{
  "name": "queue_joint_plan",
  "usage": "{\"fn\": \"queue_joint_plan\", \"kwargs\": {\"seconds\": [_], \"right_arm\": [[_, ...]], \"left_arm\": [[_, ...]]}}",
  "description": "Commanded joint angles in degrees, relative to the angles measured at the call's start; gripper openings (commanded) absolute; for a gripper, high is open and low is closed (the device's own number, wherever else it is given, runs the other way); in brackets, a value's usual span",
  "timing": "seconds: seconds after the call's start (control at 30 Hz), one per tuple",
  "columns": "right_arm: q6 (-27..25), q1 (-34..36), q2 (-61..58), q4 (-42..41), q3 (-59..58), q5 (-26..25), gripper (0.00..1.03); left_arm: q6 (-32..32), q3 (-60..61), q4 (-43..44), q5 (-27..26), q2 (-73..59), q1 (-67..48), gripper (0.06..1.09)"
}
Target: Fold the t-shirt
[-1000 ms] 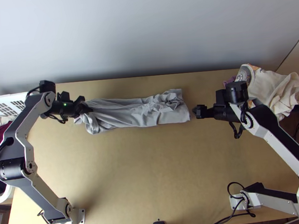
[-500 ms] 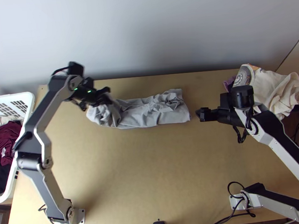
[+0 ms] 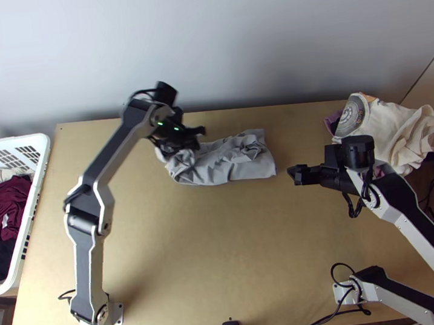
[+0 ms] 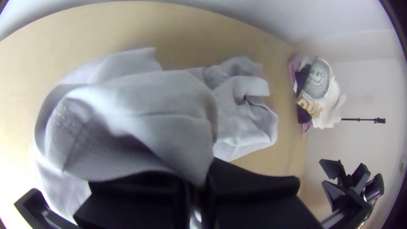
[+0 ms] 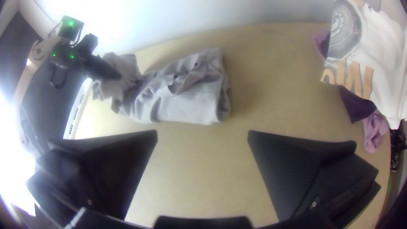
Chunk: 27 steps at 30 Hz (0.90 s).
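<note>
The grey t-shirt (image 3: 232,161) lies as a narrow, wrinkled strip near the table's back, its left part lifted and bunched. My left gripper (image 3: 188,142) is over that left part. In the left wrist view my left gripper (image 4: 197,180) is shut on the t-shirt (image 4: 144,110), whose held end drapes over the rest. To the right of the shirt, apart from it, is my right gripper (image 3: 292,173). The right wrist view has my right gripper (image 5: 202,140) open, nothing between its fingers, with the t-shirt (image 5: 182,101) beyond them.
A white basket (image 3: 35,205) with dark red and other clothes stands at the left edge. A pile of cream and purple cloth (image 3: 396,131) lies at the back right corner. Bare table (image 3: 224,241) stretches in front of the shirt.
My left gripper has moved right with the shirt's left end, shortening the strip and bunching it. My right gripper has shifted slightly right and toward the table's near edge.
</note>
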<state>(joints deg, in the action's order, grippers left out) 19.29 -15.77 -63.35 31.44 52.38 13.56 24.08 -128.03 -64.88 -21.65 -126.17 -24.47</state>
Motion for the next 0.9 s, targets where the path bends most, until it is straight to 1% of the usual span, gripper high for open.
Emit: {"fn": "queue_joint_plan", "kwargs": {"seconds": [0.0,0.37,0.6,0.73,0.77,0.83,0.87], "right_arm": [[0.8,-0.4,2.1,-3.3,-4.6,0.7,0.99],[0.9,0.8,6.6,-7.9,-12.7,1.4,0.99],[1.7,2.2,8.0,-8.7,-14.3,1.6,0.99],[2.1,2.2,10.4,-9.3,-17.0,1.6,0.99],[2.5,2.3,11.1,-9.6,-17.8,1.6,0.99],[3.3,2.3,12.4,-9.7,-18.7,1.6,0.99],[3.9,2.3,13.3,-9.7,-19.2,1.6,0.99]], "left_arm": [[3.1,-2.7,3.4,2.8,-3.5,-6.6,0.09],[9.9,-3.6,17.3,2.7,-5.3,-12.5,0.09],[10.7,-3.6,25.8,2.3,-8.2,-17.0,0.09],[12.6,-3.4,33.1,2.1,-10.8,-18.4,0.10],[12.9,-3.4,34.4,1.5,-11.6,-18.8,0.16],[14.7,-3.4,37.4,1.3,-13.1,-19.3,0.53],[16.6,-3.3,39.3,1.5,-13.9,-19.4,0.66]]}}
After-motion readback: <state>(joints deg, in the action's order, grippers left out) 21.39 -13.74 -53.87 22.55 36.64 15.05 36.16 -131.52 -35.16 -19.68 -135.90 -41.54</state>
